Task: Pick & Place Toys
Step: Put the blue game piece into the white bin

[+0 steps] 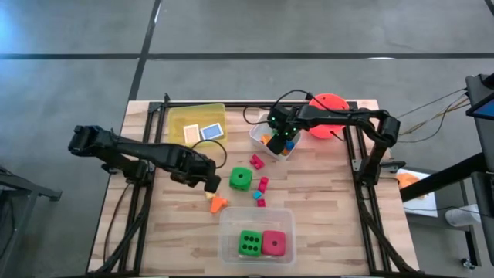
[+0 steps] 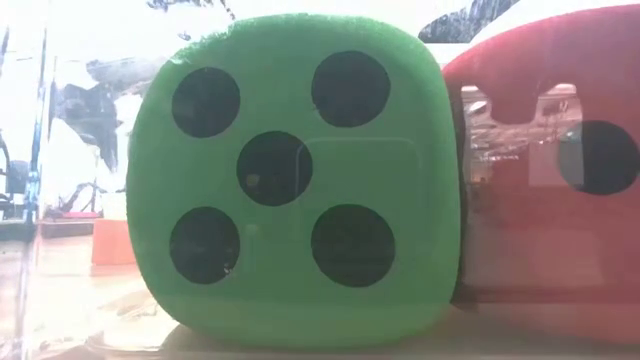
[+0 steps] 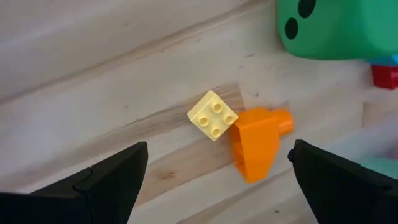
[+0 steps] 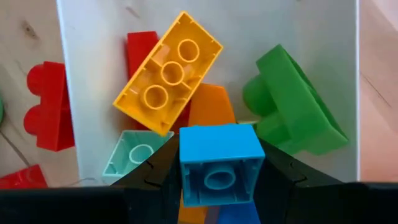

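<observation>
While both arms hang over the wooden table point(image 1: 324, 224), the scene reads as follows.

Right gripper: the right gripper point(image 4: 219, 165) sits over the white rectangular tub point(image 1: 256, 133) at the table's far middle, its two dark fingers pinching a small light-blue square plastic block point(image 4: 219, 163) between them, hollow side facing the wrist camera.
White tub contents: a yellow two-by-four plastic brick point(image 4: 168, 73) lying underside up, a green plastic block point(image 4: 292, 106), an orange block point(image 4: 211, 106), a mint-coloured block point(image 4: 134, 152) and a red block point(image 4: 142, 50), all piled together.
Beside the tub: more red plastic blocks point(image 4: 46, 106) lie on the wood just outside its wall.
Left gripper: the left gripper point(image 3: 217, 168) hovers above the table's middle-left with its fingers spread wide and nothing between them.
Under the left gripper: a small pale-yellow four-stud block point(image 3: 212, 115) touches an orange wedge-shaped block point(image 3: 255, 140) on the bare wood.
Loose die: a green dotted die point(image 1: 241, 179) stands near those two blocks, with small pink and red blocks point(image 1: 261, 189) scattered just beyond it.
Clear tub: the clear rectangular tub point(image 1: 231, 220) at the near edge holds a green die with black dots point(image 2: 290, 180) and a red-pink die point(image 2: 545, 170), touching side by side.
Yellow tub: the yellow rectangular tub point(image 1: 179, 117) at the far left holds a beige square tile point(image 1: 191, 134) and a blue square tile point(image 1: 211, 132).
Orange bucket: an orange round bucket point(image 1: 328, 102) stands at the far right, behind the right arm.
</observation>
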`<action>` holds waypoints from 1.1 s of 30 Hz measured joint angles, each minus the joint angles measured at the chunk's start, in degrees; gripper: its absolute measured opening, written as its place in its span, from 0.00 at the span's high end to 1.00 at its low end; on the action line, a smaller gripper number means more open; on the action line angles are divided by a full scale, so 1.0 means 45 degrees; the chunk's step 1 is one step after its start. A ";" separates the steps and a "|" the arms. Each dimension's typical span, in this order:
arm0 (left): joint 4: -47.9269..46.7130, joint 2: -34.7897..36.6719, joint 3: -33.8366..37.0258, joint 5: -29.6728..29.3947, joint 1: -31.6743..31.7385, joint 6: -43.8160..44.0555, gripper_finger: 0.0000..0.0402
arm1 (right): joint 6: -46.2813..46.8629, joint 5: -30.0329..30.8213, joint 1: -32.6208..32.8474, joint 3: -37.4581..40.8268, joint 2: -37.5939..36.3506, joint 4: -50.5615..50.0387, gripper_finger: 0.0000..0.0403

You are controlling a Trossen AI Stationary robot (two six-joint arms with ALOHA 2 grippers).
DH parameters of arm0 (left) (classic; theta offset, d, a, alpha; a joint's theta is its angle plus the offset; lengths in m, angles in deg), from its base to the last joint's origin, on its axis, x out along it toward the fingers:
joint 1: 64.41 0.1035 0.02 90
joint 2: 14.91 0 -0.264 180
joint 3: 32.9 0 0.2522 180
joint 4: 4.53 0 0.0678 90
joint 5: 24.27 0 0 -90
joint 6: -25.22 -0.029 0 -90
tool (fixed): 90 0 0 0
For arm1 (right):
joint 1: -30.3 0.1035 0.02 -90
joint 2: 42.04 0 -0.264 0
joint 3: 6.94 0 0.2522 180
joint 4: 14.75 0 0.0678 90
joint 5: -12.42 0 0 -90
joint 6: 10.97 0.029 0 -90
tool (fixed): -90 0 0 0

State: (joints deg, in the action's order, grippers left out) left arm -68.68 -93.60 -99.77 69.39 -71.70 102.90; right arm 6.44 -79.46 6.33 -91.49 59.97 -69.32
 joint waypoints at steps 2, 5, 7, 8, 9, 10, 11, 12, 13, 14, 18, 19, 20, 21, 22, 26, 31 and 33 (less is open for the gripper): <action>0.0004 0.0015 0.0000 -0.0043 -0.0036 0.0435 0.04 | -0.0167 -0.0016 -0.0009 0.0000 0.0000 -0.0030 0.67; 0.0013 0.0005 0.0005 -0.0099 -0.0039 0.0713 0.04 | -0.0253 -0.0022 0.0015 0.0000 0.0019 -0.0015 0.67; 0.0105 0.0005 0.0005 -0.0146 -0.0039 0.0751 0.04 | -0.0330 -0.0023 0.0015 0.0000 0.0019 -0.0028 0.67; 0.0149 0.0005 0.0005 -0.0146 -0.0039 0.0755 0.04 | -0.0430 -0.0023 0.0015 -0.0001 0.0015 -0.0032 0.67; 0.0190 0.0005 0.0005 -0.0146 -0.0043 0.0760 0.04 | -0.0523 -0.0024 0.0015 -0.0013 0.0015 -0.0039 0.67; 0.0268 0.0005 0.0005 -0.0146 -0.0043 0.0795 0.04 | -0.0575 -0.0022 0.0015 -0.0047 0.0015 -0.0050 0.67; 0.0341 0.0005 0.0005 -0.0145 -0.0048 0.0821 0.04 | -0.0615 -0.0026 0.0015 -0.0089 0.0019 -0.0042 0.67; 0.0346 0.0005 0.0005 -0.0142 -0.0049 0.0843 0.04 | -0.0669 -0.0029 0.0018 -0.0153 0.0037 -0.0034 0.67; 0.0337 0.0005 0.0005 -0.0146 -0.0048 0.0844 0.04 | -0.0821 -0.0066 0.0019 -0.0198 0.0047 -0.0002 0.67; 0.0342 0.0005 0.0005 -0.0146 -0.0048 0.0854 0.04 | -0.0995 -0.0088 0.0037 -0.0204 0.0072 0.0020 0.67; 0.0337 0.0005 0.0005 -0.0141 -0.0048 0.0987 0.04 | -0.1516 -0.0437 0.0208 -0.0194 0.0212 0.0267 0.67; 0.0337 0.0005 0.0005 -0.0146 -0.0048 0.0990 0.04 | -0.1543 -0.0469 0.0245 -0.0194 0.0249 0.0251 0.67; 0.0332 0.0005 0.0005 -0.0145 -0.0048 0.1001 0.04 | -0.1570 -0.0484 0.0253 -0.0194 0.0309 0.0263 0.67; 0.0337 0.0005 0.0005 -0.0146 -0.0048 0.1068 0.04 | -0.1572 -0.0502 0.0276 -0.0194 0.0412 0.0279 0.67; 0.0337 0.0005 0.0005 -0.0146 -0.0048 0.1091 0.04 | -0.1572 -0.0507 0.0272 -0.0194 0.0491 0.0303 0.67; 0.0334 0.0005 0.0010 -0.0160 -0.0048 0.1091 0.04 | -0.1592 -0.0561 0.0274 -0.0177 0.0791 0.0280 0.67; 0.0347 0.0005 0.0101 -0.0187 -0.0048 0.1183 0.04 | -0.1684 -0.0614 0.0306 -0.0180 0.0893 0.0419 0.67; 0.0346 0.0005 0.0204 -0.0153 -0.0048 0.1274 0.04 | -0.1733 -0.0619 0.0311 -0.0180 0.0913 0.0492 0.67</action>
State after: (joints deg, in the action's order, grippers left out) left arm -67.13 -93.58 -98.85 68.70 -71.92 108.63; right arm -1.36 -82.24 7.73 -92.29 64.08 -67.11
